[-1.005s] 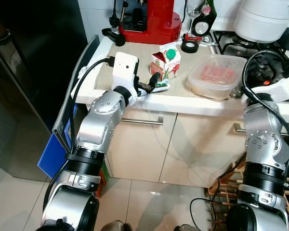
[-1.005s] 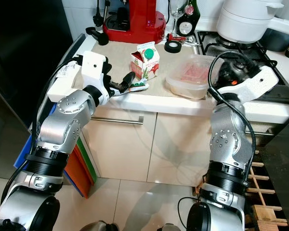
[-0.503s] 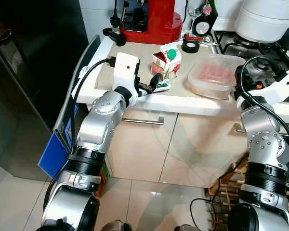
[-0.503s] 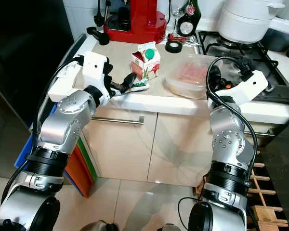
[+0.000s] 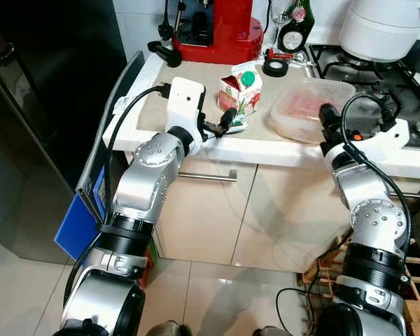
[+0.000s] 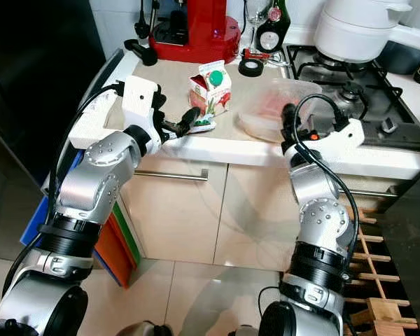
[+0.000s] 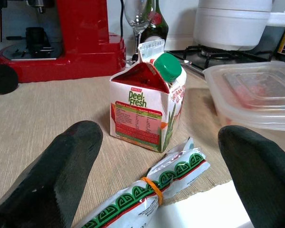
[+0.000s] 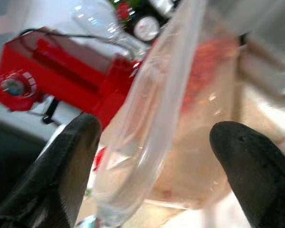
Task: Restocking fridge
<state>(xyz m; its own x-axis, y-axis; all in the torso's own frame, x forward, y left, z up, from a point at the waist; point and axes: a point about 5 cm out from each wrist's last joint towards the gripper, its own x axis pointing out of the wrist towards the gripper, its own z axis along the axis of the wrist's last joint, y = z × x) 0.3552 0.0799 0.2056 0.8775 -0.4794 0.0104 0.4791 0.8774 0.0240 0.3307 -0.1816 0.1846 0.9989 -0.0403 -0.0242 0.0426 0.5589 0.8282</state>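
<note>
Right hand (image 8: pixel 154 171) has swung in, fingers spread around container (image 5: pixel 304 105).

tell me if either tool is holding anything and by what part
Nothing is held. The left tool is open before the rolled packet; the right tool is open around the plastic container's edge, not closed.

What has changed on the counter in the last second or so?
The right gripper swung in from beside the stove to the near edge of the plastic food box, its fingers open around the rim. The left gripper stayed open by the juice carton and the rolled packet, neither of which moved.
</note>
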